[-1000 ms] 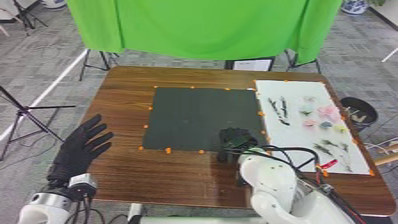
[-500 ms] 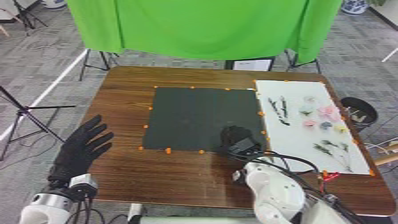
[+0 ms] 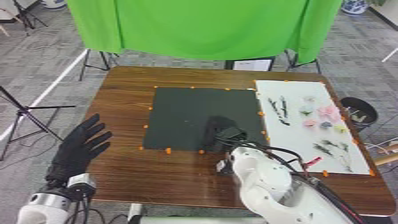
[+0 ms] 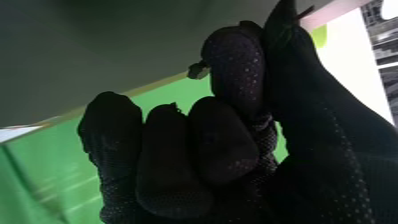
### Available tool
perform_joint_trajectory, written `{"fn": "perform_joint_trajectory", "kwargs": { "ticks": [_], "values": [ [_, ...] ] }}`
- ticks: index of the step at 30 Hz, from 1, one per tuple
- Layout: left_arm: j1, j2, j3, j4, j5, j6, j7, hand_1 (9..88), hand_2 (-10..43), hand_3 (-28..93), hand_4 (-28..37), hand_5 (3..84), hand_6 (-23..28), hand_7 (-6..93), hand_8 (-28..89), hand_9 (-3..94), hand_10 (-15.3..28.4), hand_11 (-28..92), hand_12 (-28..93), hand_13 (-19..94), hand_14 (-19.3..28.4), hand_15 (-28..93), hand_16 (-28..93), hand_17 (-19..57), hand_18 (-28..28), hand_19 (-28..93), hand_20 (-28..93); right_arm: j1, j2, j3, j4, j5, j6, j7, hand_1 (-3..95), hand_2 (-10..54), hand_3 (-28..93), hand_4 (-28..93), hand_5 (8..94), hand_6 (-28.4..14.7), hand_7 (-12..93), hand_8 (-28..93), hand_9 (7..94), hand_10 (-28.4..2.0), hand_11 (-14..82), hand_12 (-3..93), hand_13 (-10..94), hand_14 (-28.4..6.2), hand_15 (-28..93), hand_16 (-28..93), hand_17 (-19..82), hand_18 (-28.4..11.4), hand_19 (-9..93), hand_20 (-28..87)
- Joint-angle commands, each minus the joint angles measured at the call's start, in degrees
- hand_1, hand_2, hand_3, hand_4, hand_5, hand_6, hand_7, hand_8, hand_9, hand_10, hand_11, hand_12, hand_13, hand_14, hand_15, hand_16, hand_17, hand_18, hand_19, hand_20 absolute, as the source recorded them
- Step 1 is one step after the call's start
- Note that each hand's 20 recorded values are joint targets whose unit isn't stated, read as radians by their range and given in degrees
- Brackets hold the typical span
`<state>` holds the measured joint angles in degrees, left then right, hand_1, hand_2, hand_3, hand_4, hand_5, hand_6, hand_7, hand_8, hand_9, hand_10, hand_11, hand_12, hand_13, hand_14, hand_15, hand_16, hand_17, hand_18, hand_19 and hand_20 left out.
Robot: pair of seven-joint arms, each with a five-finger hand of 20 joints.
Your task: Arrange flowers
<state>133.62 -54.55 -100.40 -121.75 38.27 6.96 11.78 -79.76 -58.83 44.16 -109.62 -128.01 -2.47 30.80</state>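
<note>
At five o'clock on the black rectangular mat [image 3: 182,112], my black-gloved right hand [image 3: 233,135] pinches a small dark sprig [image 4: 197,71]; pale pink fabric-like flowers [image 3: 329,113] sit on the white sheet [image 3: 286,145], three o'clock. Likely placement step; next, lower, then release.

**Mat [image 3: 182,112] centred, sheet [image 3: 298,135] to its right**

Both lie on the table [image 3: 138,175]. On the sheet, stems [image 3: 284,106] lie at the left, towards the far end; flowers [image 3: 326,111] lie right of them, and sprigs [image 3: 330,147] nearer the robot. A bin [image 3: 349,100] stands just beyond the table's right edge. Behind the table hangs a curtain [image 3: 200,30].
</note>
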Motion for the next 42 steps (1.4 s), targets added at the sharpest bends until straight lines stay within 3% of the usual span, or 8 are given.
{"fn": "perform_joint_trajectory", "kwargs": {
  "ticks": [1,8,16,22,31,42],
  "values": [
    [1.6,0.69,-1.07,-0.93,0.38,1.31,0.72,26.0,-5.4,69,-26.9,26.3,3.1,20.2,-10,23.0,11.4,19,19,19,15.8,30,2,-9.0,22.6,40,9,7.9,-10.6,-5.2,4.0,-2.3,-4.7,2.9,36.4,-9.5,91,-6,79.5,-3.9,52,24,88.1,-5.9,72.7,51.4,84,-7.1,89,40,54,-21.8,93,76],
    [1.4,1.7,-0.82,-1.08,0.46,2.04,1.21,25.9,-5.7,69,-27.2,26.6,3.3,21.1,-11,23.2,11.5,20,19,19,16.0,31,2,-9.0,22.6,40,9,10.0,-16.6,-8.7,9.0,-5.1,-7.9,4.6,36.5,-9.5,90,-6,80.6,-3.0,50,25,89.1,-5.5,71.5,51.5,85,-6.6,88,40,56,-21.9,93,76],
    [-1.6,3.59,1.09,0.02,0.4,1.42,0.27,25.9,-5.8,69,-27.6,26.8,3.2,23.0,-12,23.4,11.9,23,19,19,16.3,34,0,-9.0,22.9,41,9,10.9,-20.1,-10.1,15.0,-9.0,-6.8,6.5,36.3,-9.5,89,-5,82.6,-0.7,48,25,90.8,-5.1,69.2,50.7,87,-5.9,87,40,58,-21.7,93,76],
    [-2.4,3.84,1.66,0.36,0.35,1.09,-0.15,25.5,-6.4,70,-28.1,27.0,3.3,26.5,-14,23.5,12.4,29,16,19,16.9,41,-3,-9.1,23.2,43,8,11.2,-20.7,-10.1,16.7,-10.7,-6.9,7.6,36.4,-9.5,88,-5,83.5,-0.3,48,25,91.3,-4.9,68.4,51.3,87,-5.8,87,41,59,-21.5,93,76],
    [-3.2,4.07,2.26,0.79,0.33,0.7,-0.2,25.5,-6.5,70,-28.2,27.0,3.3,27.0,-15,23.4,12.5,29,15,19,16.9,42,-4,-9.2,23.2,43,8,11.1,-21.0,-9.9,17.6,-11.2,-9.1,7.9,36.1,-9.5,87,-9,83.2,1.6,47,24,91.5,-4.7,67.7,52.6,87,-5.7,86,42,59,-21.4,93,76],
    [-4.0,4.05,3.0,1.2,0.21,0.4,-0.53,25.2,-7.1,71,-28.3,26.9,3.1,30.4,-17,23.6,13.1,34,13,19,17.4,48,-6,-9.3,23.6,45,7,10.2,-20.8,-9.4,18.0,-12.4,-9.2,4.7,35.3,-7.8,86,-14,84.5,1.1,40,22,90.0,-5.4,66.6,53.7,86,-6.3,85,43,57,-21.8,93,76]
  ]
}}
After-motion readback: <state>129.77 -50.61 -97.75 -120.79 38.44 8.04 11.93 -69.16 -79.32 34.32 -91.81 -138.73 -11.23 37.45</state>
